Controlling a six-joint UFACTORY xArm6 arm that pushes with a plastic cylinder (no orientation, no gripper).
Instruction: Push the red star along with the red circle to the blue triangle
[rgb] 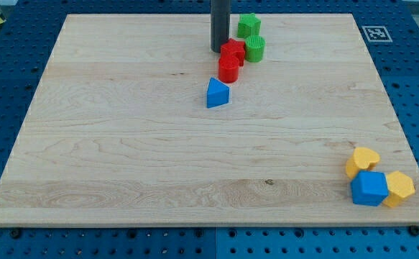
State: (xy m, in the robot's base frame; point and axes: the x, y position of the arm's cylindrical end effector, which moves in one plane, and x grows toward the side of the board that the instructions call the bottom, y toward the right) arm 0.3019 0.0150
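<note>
My tip (218, 50), a bare rod holding nothing, sits far-left of the red star (233, 52); red circle (228, 70) nearly touches the blue triangle (217, 93). I'd push gently nearward, avoiding the green blocks (252, 37).

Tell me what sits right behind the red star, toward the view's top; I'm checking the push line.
My tip stands at the red star's upper left. A green block touches its right, another green block lies beyond. The star's far edge is partly hidden.
</note>
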